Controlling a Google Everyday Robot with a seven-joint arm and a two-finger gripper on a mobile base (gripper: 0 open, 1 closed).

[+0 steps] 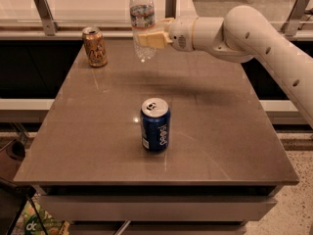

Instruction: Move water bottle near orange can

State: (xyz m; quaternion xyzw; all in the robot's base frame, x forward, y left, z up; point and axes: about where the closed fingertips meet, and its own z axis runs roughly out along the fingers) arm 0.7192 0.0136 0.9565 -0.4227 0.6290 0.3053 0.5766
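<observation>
The water bottle (142, 18) is clear ribbed plastic with a label band. It hangs upright above the far part of the table. My gripper (149, 37) is shut on its lower half, reaching in from the right on the white arm (234, 31). The orange can (95, 46) stands upright at the far left corner of the table, to the left of the bottle and apart from it.
A blue Pepsi can (155, 125) stands upright near the middle of the grey-brown table (220, 131). A glass railing with metal posts (43, 12) runs behind the far edge. Dark gaps lie at both sides of the table.
</observation>
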